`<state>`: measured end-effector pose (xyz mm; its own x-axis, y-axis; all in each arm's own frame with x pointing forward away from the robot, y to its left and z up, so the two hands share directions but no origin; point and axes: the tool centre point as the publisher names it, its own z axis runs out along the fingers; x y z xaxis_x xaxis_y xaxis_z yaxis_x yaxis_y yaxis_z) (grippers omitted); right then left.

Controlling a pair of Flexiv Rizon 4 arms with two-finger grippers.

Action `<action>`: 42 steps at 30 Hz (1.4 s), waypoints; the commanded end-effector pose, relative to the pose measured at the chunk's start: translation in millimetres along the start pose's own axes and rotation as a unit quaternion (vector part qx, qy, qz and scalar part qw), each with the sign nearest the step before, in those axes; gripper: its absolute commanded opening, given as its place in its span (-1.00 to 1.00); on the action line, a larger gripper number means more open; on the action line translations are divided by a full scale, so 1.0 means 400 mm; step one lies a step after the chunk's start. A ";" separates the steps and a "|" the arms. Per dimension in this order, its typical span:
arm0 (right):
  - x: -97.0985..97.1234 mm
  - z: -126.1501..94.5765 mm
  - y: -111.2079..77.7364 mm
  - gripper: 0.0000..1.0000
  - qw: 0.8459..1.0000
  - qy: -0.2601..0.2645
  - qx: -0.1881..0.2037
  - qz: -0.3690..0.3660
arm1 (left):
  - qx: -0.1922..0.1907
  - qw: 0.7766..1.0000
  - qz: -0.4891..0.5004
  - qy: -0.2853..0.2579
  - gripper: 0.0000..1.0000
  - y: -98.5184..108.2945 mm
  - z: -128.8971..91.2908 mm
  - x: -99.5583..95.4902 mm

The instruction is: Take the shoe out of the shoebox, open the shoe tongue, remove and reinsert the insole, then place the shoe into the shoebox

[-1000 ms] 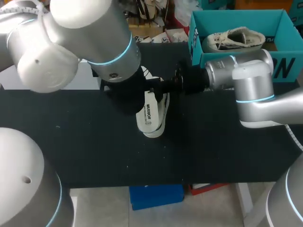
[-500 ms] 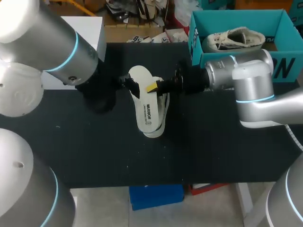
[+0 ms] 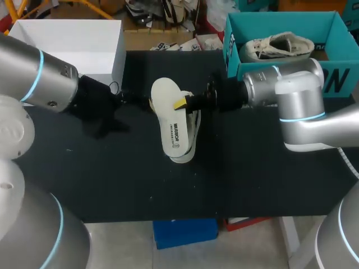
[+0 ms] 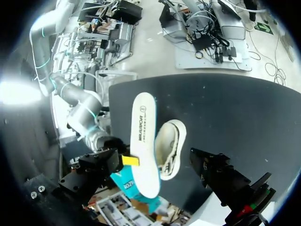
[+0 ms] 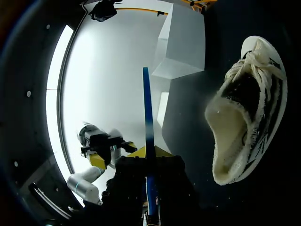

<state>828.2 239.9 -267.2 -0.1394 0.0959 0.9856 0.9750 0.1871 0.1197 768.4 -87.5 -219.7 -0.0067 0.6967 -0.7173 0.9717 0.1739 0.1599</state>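
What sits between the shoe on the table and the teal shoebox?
My right gripper and its wrist, jaws shut on the insole held over the shoe; the head view shows it.

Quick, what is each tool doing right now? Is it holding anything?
Left tool: open, holding nothing.
Right tool: closed on the insole.

Insole out of the shoe, box open
White insole (image 3: pixel 170 120) with a blue underside, pinched at one edge in the right gripper (image 3: pixel 180 103), face-up over the pale knit shoe (image 3: pixel 192 140) standing upright on the table (image 3: pixel 112 179). Teal shoebox (image 3: pixel 233 53) at far right holds a second pale shoe (image 3: pixel 275 46).
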 end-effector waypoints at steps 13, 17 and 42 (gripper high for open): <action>0.001 0.000 -0.001 -1.00 1.000 -0.001 0.000 0.001 | -0.020 0.961 -0.050 -0.270 1.00 0.004 0.056 0.033; 0.001 0.000 -0.001 -1.00 1.000 -0.001 0.000 0.001 | -0.025 0.952 -0.065 -0.298 1.00 0.022 0.068 0.038; 0.001 0.000 -0.001 -1.00 1.000 -0.001 0.000 0.001 | -0.055 0.932 -0.064 -0.351 1.00 0.097 0.174 0.020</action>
<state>828.2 239.9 -267.3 -0.1394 0.0959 0.9856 0.9750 0.1871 0.1197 817.9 -115.6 -262.7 0.0695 0.0451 -0.9966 0.9446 0.3183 0.0803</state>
